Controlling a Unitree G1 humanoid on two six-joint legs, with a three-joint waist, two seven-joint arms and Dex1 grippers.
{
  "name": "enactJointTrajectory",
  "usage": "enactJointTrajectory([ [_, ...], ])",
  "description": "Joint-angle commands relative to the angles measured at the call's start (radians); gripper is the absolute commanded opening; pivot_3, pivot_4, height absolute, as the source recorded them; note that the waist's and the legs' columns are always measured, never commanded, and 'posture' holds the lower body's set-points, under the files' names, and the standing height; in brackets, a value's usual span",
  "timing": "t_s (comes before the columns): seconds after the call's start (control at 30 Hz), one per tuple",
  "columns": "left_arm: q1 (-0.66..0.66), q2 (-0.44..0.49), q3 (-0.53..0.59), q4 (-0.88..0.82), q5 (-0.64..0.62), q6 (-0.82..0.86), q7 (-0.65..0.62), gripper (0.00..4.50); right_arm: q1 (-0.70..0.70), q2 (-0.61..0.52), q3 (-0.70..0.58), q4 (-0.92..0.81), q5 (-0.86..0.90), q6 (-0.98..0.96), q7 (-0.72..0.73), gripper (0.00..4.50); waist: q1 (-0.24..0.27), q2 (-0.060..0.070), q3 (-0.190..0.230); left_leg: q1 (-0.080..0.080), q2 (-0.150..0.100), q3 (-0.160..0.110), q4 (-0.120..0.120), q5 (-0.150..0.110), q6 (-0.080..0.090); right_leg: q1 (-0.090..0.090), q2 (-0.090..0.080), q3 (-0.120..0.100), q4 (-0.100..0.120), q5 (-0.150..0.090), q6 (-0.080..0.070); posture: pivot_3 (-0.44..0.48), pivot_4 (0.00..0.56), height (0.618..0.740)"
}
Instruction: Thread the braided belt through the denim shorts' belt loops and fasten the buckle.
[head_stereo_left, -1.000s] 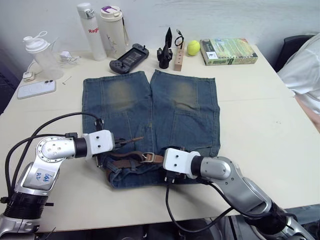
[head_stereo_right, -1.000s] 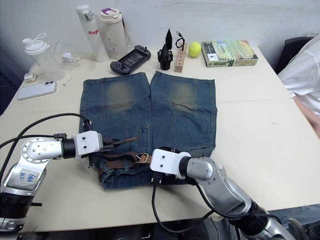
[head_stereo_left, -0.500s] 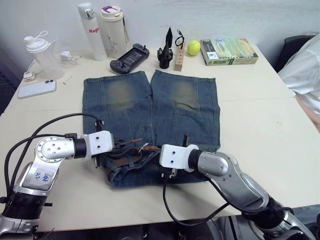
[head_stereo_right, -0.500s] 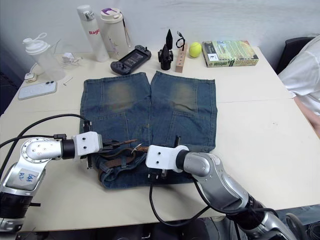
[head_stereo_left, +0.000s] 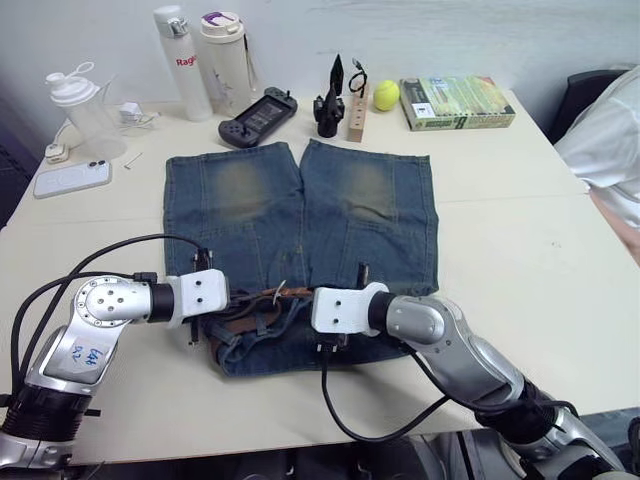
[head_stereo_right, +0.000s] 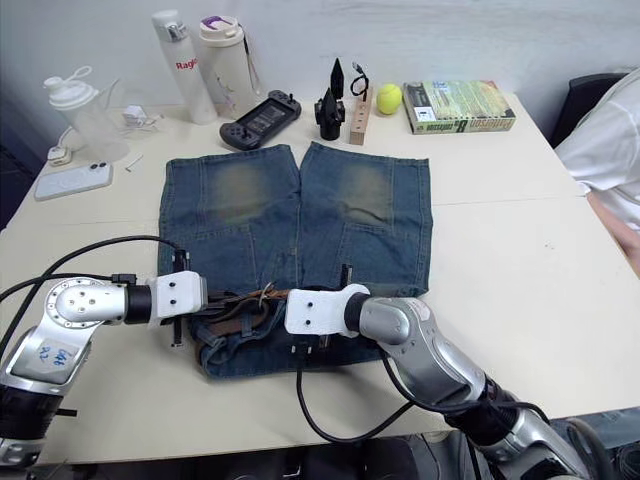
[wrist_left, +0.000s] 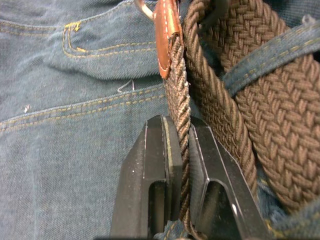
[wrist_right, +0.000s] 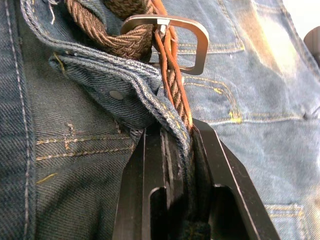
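The denim shorts (head_stereo_left: 300, 225) were found laid flat on the table (head_stereo_left: 520, 230), with the braided belt (wrist_left: 220, 85) bunched along the waistband at the edge nearest both grippers. The left gripper (wrist_left: 179, 145) was observed clamped on an edge-on run of the braided belt, the leather end lying just ahead of its fingertips and a belt loop (wrist_left: 265, 55) crossing the weave beside it. The right gripper (wrist_right: 177, 145) was recorded pinching the braided belt together with a fold of waistband, the buckle (wrist_right: 172, 42) lying just beyond its tips, and the two grippers were seen close together over the waistband
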Motion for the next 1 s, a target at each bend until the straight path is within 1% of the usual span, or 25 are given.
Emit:
enactJointTrajectory([
  [0.03, -0.049, 0.007, -0.023, 0.009, 0.006, -0.019, -0.017, 0.34, -0.05, 0.011, 0.025, 0.022, -0.022, -0.108, 0.024, 0.02, 0.0, 0.0, 0.0, 0.0, 0.0, 0.0, 0.0, 0.0, 0.0, 0.0, 0.0, 0.0, 0.0, 0.0, 0.0, 0.0, 0.15, 0.72],
  [0.2, -0.069, 0.006, -0.038, 0.025, 0.015, -0.039, -0.024, 0.34, -0.061, 0.025, 0.031, 0.05, -0.029, -0.146, 0.04, 0.02, -0.002, 0.0, 0.0, 0.0, 0.0, 0.002, 0.0, 0.0, 0.0, -0.001, 0.001, -0.001, 0.001, 0.0, 0.0, 0.0, 0.15, 0.72],
  [0.4, -0.088, -0.018, -0.082, 0.031, 0.025, -0.062, -0.033, 0.34, -0.065, 0.044, 0.024, 0.072, -0.046, -0.175, 0.05, 0.02, -0.001, 0.0, 0.0, 0.0, 0.0, 0.004, 0.0, 0.0, 0.0, -0.002, 0.001, 0.0, 0.002, 0.0, 0.0, 0.0, 0.15, 0.72],
  [0.53, -0.125, -0.059, -0.104, 0.052, 0.032, -0.061, -0.006, 0.34, -0.059, 0.051, 0.018, 0.072, -0.053, -0.183, 0.058, 0.02, -0.001, 0.0, 0.0, 0.0, 0.0, 0.004, 0.0, 0.0, 0.0, -0.003, 0.001, 0.0, 0.002, 0.0, 0.0, 0.0, 0.15, 0.72],
  [0.7, -0.133, -0.126, -0.113, 0.027, 0.01, -0.009, 0.025, 0.34, -0.055, 0.058, 0.014, 0.073, -0.06, -0.18, 0.067, 0.02, 0.0, 0.0, 0.0, 0.0, 0.0, 0.005, 0.001, 0.0, 0.001, -0.003, 0.001, 0.001, 0.002, 0.0, 0.0, 0.0, 0.15, 0.72],
  [0.9, -0.105, -0.163, -0.121, -0.005, 0.001, 0.039, 0.039, 0.34, -0.028, 0.072, -0.019, 0.051, -0.033, -0.081, 0.098, 0.02, 0.002, -0.001, 0.0, 0.0, 0.0, 0.005, 0.002, 0.0, 0.001, -0.003, 0.001, 0.001, 0.003, 0.0, 0.0, 0.0, 0.15, 0.72],
  [0.93, -0.104, -0.166, -0.125, -0.008, 0.002, 0.041, 0.04, 0.34, -0.027, 0.073, -0.025, 0.048, -0.033, -0.077, 0.098, 0.52, 0.002, -0.001, 0.0, 0.0, 0.0, 0.005, 0.002, 0.0, 0.001, -0.002, 0.0, 0.001, 0.003, 0.0, 0.0, 0.0, 0.15, 0.72],
  [0.97, -0.105, -0.17, -0.13, -0.009, 0.005, 0.043, 0.043, 0.34, -0.021, 0.073, -0.036, 0.035, -0.021, -0.049, 0.109, 0.52, 0.003, -0.001, -0.001, 0.0, 0.0, 0.005, 0.002, 0.001, 0.001, -0.002, 0.0, 0.001, 0.003, 0.0, 0.0, 0.0, 0.15, 0.72],
  [1.0, -0.106, -0.173, -0.134, -0.008, 0.009, 0.043, 0.045, 0.34, -0.015, 0.074, -0.049, 0.021, -0.011, -0.026, 0.117, 1.08, 0.003, -0.001, -0.001, 0.0, 0.0, 0.005, 0.002, 0.001, 0.001, -0.002, 0.0, 0.001, 0.003, 0.0, 0.0, 0.0, 0.15, 0.72],
])
